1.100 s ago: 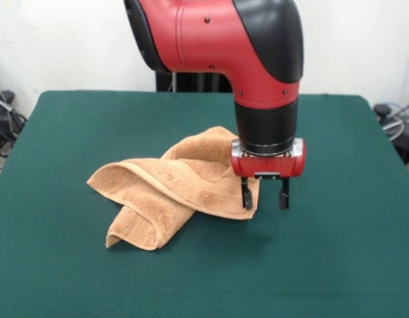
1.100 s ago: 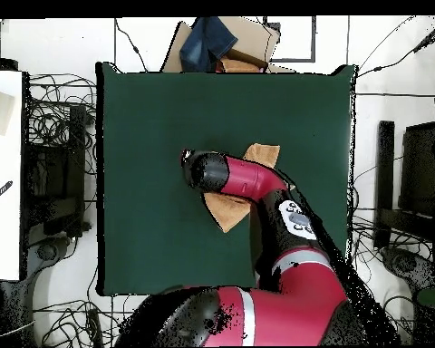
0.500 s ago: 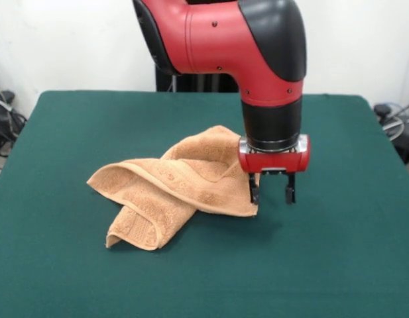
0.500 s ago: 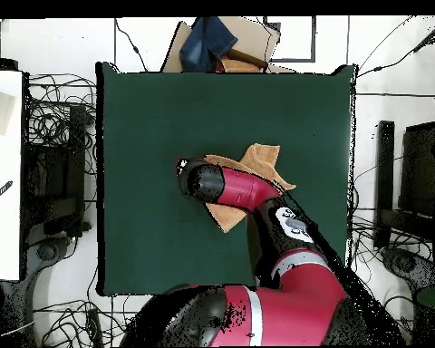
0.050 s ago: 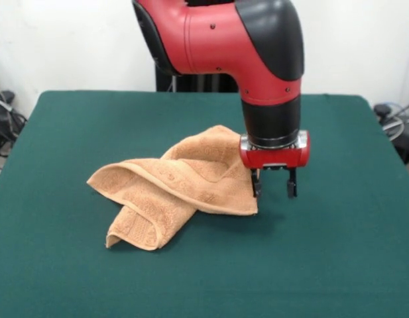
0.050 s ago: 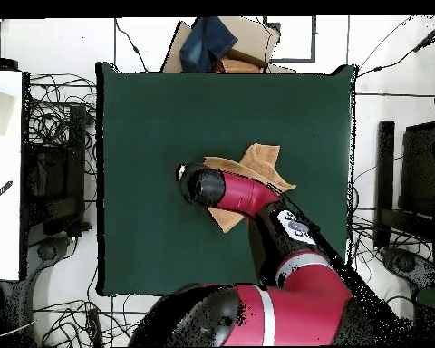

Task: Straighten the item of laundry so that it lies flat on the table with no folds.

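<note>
The item of laundry is a light orange-tan terry towel, crumpled in the middle of the dark green table. Its layers are folded over one another, with a doubled flap at the front left. My gripper hangs just off the towel's right corner, slightly above the cloth surface. It is open with nothing between its fingers. In the overhead view the red arm covers most of the towel, and the gripper is hidden under the arm.
A cardboard box with a blue cloth sits beyond one table edge in the overhead view. Cables and dark equipment lie along both sides of the table. A white surface stands off to one side.
My gripper has shifted a little to the right, off the towel's right corner. It stays open. The towel has not moved.
</note>
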### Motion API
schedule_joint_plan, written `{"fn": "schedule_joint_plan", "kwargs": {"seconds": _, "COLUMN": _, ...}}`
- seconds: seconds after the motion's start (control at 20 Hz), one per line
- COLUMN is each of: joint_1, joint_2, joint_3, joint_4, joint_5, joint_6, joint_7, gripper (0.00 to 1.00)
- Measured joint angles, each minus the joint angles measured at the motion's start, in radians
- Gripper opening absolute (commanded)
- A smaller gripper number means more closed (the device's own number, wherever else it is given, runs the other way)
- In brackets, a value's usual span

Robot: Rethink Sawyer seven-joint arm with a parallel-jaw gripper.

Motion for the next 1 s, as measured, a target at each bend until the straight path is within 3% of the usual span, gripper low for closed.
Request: {"fn": "schedule_joint_plan", "kwargs": {"seconds": 1.0, "joint_1": 0.084, "joint_2": -0.052, "joint_3": -0.053, "joint_4": -0.058, "joint_5": 0.0, "joint_6": 0.025, "joint_7": 0.0, "gripper": 1.0}}
